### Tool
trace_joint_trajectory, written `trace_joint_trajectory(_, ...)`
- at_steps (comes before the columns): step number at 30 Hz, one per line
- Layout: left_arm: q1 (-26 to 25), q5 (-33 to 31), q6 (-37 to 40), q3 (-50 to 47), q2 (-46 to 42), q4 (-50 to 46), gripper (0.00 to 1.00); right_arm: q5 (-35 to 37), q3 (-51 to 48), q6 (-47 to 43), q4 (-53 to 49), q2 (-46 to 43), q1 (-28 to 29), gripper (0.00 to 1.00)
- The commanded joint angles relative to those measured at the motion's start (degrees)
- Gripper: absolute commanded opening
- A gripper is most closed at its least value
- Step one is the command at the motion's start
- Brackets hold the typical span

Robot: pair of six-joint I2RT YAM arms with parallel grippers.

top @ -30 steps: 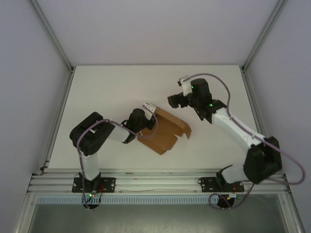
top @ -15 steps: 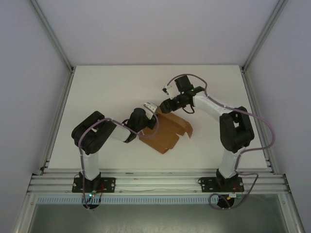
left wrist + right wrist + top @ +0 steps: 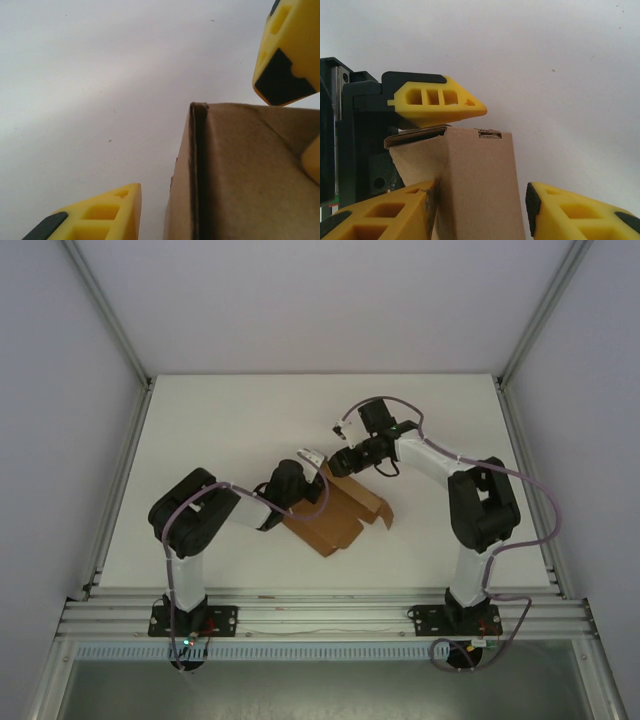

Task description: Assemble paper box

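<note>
From above, the box [image 3: 338, 512] lies mid-table [image 3: 220, 430], with the left gripper [image 3: 310, 462] and right gripper [image 3: 340, 460] at its far corner. The left wrist view shows released jaws standing apart around a box edge. In the right wrist view, the jaws loosely straddle an upright flap, with one finger [image 3: 385, 212] touching it and the other clear.

Your left wrist view crops the paper box [image 3: 250, 175] at bottom and right; your right wrist view crops its base.
</note>
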Motion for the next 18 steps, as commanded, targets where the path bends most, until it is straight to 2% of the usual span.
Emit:
trace_joint_trajectory(1, -0.4, -2.9, -0.5, 3.3, 2.1, 0.8, 0.24, 2.3, -1.1, -0.8, -4.7, 2.8, -0.1, 0.5)
trace_joint_trajectory(5, -0.3, -5.2, -1.8, 5.0, 3.6, 0.1, 0.08, 2.1, -0.1, -0.4, -6.0, 3.2, -0.4, 0.5)
trace_joint_trajectory(6, -0.3, -6.6, -1.9, 5.1, 3.5, -0.5, 0.0, 2.4, 0.0, 0.0, -6.0, 3.3, -0.5, 0.51)
trace_joint_trajectory(9, -0.3, -9.9, -2.3, 4.3, 1.8, -1.5, 0.0, 2.4, 0.1, 1.1, -6.1, 2.4, -1.0, 0.56)
trace_joint_trajectory(13, -0.3, -14.3, -5.6, 2.5, -1.8, -2.9, 0.0, 6.8, -1.4, 4.8, -1.9, -3.7, -1.3, 0.75)
trace_joint_trajectory(16, -0.3, -20.5, -10.9, 3.1, -4.9, -9.3, 0.0, 14.9, -4.9, 10.4, 4.7, -12.0, -1.5, 1.0)
trace_joint_trajectory(18, -0.3, -20.9, -12.1, 3.0, -7.3, -12.4, 0.0, 24.1, -7.4, 15.8, 7.9, -17.6, -1.5, 1.0)
